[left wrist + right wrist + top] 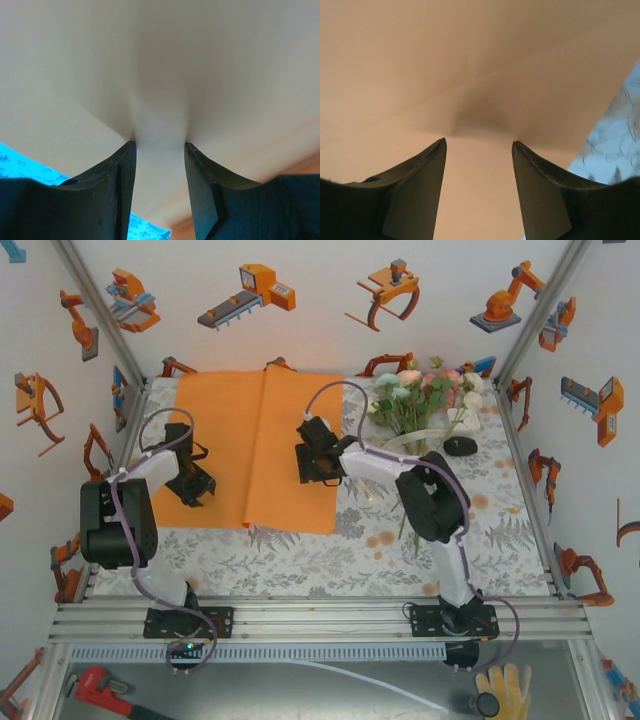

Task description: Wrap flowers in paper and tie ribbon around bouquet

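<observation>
From above, the left arm bends inward, and its left gripper [192, 480] sits on the left edge of the paper [250, 440]. The right arm reaches across, and the right gripper [310, 458] sits on the paper's right edge. The sheet lies flat on the table [300, 560] with a ridge down its middle. The flowers [425, 395] lie well apart, at the far right.

On the left wrist, the left gripper [160, 145] stands partway apart, and nothing is pinched between the tips.

On the right wrist, the right gripper [479, 141] stands somewhat wider and is over creased paper [470, 60].
</observation>
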